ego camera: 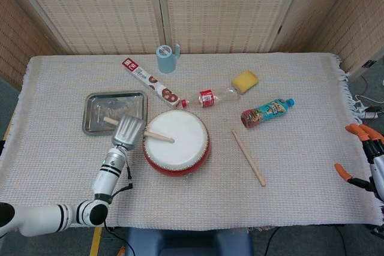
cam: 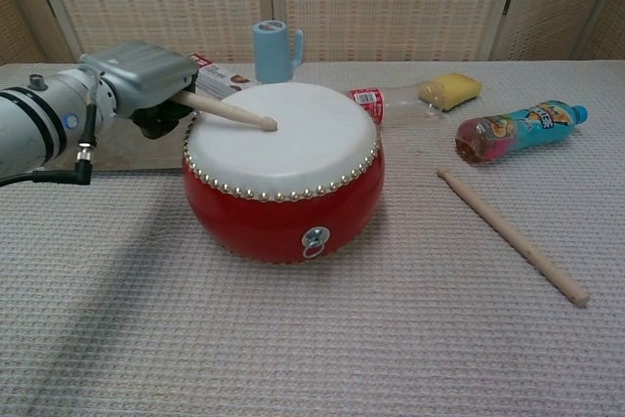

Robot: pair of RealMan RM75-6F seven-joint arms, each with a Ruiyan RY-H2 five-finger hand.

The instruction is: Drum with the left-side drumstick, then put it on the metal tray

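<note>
My left hand [ego camera: 127, 131] [cam: 146, 80] grips a wooden drumstick [ego camera: 157, 136] [cam: 227, 112] at the left rim of the red drum [ego camera: 176, 142] [cam: 283, 168]. The stick's tip rests on or just above the white drumhead. The stick's butt end pokes out behind the hand over the metal tray [ego camera: 95, 108] [cam: 112, 148], which lies left of the drum and is mostly hidden by the arm in the chest view. A second drumstick [ego camera: 249, 157] [cam: 511, 232] lies on the cloth right of the drum. My right hand [ego camera: 362, 157] shows only at the far right edge, fingers apart, holding nothing.
Behind the drum stand a blue cup [ego camera: 167, 57] [cam: 272, 50], a biscuit box [ego camera: 150, 82], a small clear bottle [ego camera: 213, 96] [cam: 386, 98], a yellow sponge [ego camera: 245, 80] [cam: 450, 90] and a colourful drink bottle [ego camera: 267, 112] [cam: 516, 130]. The woven cloth [ego camera: 288, 172] covers the table.
</note>
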